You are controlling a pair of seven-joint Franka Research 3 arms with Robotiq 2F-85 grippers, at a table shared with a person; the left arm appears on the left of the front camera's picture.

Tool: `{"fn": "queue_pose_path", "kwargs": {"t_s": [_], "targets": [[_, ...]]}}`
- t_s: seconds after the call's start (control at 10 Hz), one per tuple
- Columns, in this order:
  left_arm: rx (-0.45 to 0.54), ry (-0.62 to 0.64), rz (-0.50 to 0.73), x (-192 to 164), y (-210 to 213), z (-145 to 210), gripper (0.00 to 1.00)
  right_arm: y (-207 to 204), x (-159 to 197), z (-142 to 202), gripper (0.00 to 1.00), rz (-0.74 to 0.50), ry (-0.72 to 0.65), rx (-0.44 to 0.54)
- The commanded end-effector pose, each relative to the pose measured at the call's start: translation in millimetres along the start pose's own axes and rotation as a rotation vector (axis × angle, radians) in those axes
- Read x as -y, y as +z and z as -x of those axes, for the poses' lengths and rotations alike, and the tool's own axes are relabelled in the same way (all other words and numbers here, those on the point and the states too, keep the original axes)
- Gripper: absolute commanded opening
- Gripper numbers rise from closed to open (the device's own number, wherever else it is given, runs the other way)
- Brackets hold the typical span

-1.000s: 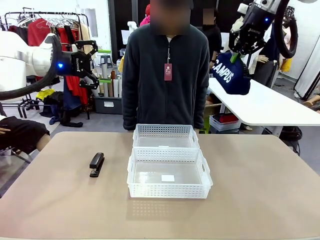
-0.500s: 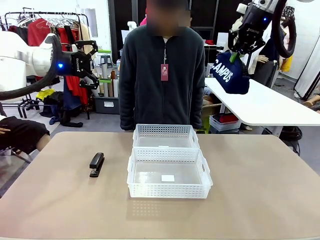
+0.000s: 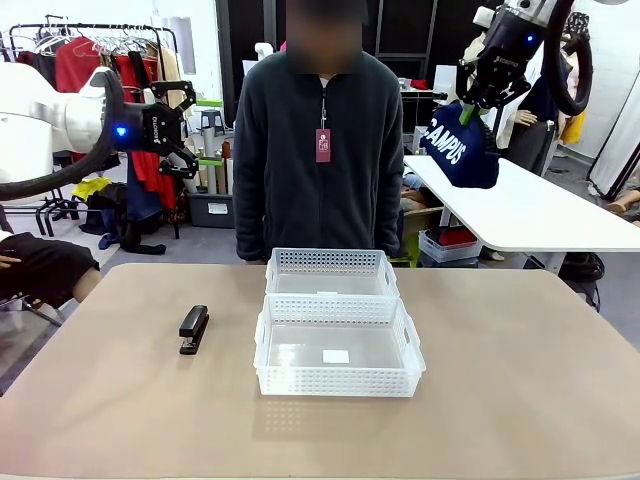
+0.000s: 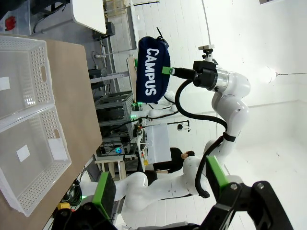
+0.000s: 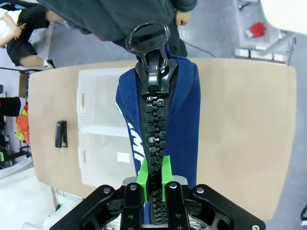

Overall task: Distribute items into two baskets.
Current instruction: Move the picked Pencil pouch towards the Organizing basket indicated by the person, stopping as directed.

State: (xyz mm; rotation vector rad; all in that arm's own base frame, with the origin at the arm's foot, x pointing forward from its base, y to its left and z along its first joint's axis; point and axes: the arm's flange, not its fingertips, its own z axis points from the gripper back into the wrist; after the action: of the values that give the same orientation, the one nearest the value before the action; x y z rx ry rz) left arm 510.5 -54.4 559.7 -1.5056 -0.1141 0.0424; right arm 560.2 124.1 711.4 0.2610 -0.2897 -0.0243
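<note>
High at the upper right, my right gripper (image 3: 470, 108) is shut on the zipper edge of the navy "CAMPUS" pouch (image 3: 460, 150), which hangs well above the table. The right wrist view looks down the pouch's zipper (image 5: 163, 120) between the shut fingers (image 5: 156, 179). Two white lattice baskets stand end to end mid-table, one far (image 3: 330, 262) and one near (image 3: 338, 380), and both hold no items. The black stapler (image 3: 193, 329) lies left of them. My left gripper (image 3: 185, 125) hovers open and high at the left. The left wrist view shows the pouch (image 4: 152, 72) and the baskets (image 4: 41, 76).
A person in a dark fleece (image 3: 320, 150) stands at the table's far edge, right behind the baskets. A white side table (image 3: 530, 210) stands beyond the right corner. The brown tabletop (image 3: 520, 380) is bare right of the baskets.
The person has shifted slightly to the left. Both arms and the hanging pouch stay almost where they were.
</note>
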Motion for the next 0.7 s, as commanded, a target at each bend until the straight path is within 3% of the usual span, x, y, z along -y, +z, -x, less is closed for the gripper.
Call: {"fn": "queue_pose_path", "kwargs": {"t_s": [0.0,0.6], "targets": [[0.000,-0.003,-0.006,0.3,1.4,2.0,1.00,2.5,0.5,3.5,0.00,-0.004,0.003,0.005],[0.000,-0.003,-0.006,0.3,1.4,2.0,1.00,2.5,0.5,3.5,0.00,-0.004,0.003,0.005]]}}
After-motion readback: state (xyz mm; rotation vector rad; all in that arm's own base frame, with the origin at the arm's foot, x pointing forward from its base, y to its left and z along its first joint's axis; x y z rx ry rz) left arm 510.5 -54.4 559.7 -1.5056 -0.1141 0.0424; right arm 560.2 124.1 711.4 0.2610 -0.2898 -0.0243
